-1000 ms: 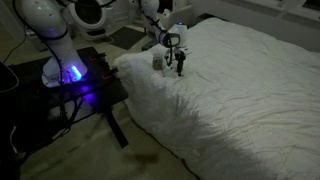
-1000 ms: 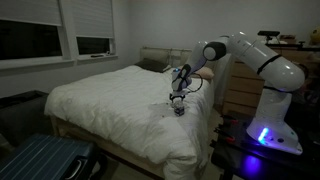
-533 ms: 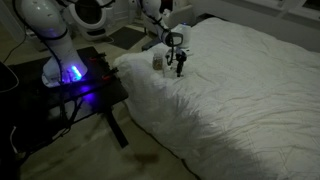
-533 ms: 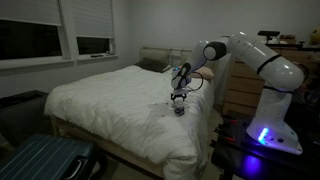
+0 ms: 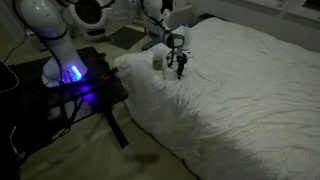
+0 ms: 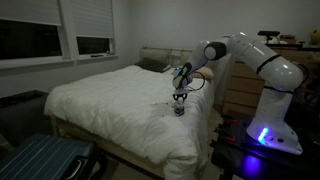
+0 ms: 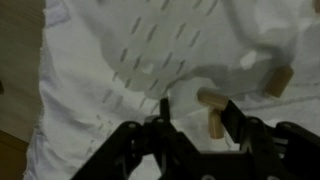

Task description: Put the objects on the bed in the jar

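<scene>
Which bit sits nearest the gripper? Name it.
The bit pointing along the gripper, between its jaws in the wrist view. A crosswise bit lies just beyond; a third well off.

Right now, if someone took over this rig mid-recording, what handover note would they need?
Gripper: jaws apart, low over the rumpled white quilted bed cover, straddling small tan stick-like bits; nothing clamped yet.
Things: the small greyish see-through jar stands upright on the bed beside the gripper. Another tan bit lies off to one side.
Done: cannot tell whether any bits are in the jar.
Left: close on a bit, drop it in the jar, repeat for the rest.
</scene>
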{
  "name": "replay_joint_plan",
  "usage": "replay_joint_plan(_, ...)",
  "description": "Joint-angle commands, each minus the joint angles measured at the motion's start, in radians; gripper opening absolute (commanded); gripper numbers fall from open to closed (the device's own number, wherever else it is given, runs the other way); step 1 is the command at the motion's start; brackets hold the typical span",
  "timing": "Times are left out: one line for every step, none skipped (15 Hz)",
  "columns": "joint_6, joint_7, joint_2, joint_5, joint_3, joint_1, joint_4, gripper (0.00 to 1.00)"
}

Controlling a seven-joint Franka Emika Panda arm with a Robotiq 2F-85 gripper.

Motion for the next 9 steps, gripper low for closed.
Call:
replay_joint_plan(-0.03,-0.029,0.009,0.028,0.02,-0.029,0.032,0.27)
replay_joint_plan(-0.03,-0.029,0.01,0.029,0.021,-0.031,0.033,0.18)
replay_joint_plan(-0.028,-0.027,0.009,0.029,0.021,-0.031,0.032,0.12)
replay_joint_plan(-0.026,-0.026,0.008,0.028,0.02,-0.031,0.031,0.03)
replay_joint_plan(-0.024,-0.024,0.006,0.027,0.019,-0.028,0.028,0.01)
replay_joint_plan(-0.025,-0.024,0.005,0.026,0.019,-0.027,0.03,0.0)
replay_joint_plan(-0.025,-0.023,0.006,0.026,0.019,-0.026,0.032,0.0)
replay_joint_plan(-0.025,-0.024,0.009,0.025,0.019,-0.026,0.037,0.0)
replay_joint_plan(-0.026,-0.025,0.01,0.025,0.022,-0.026,0.039,0.0)
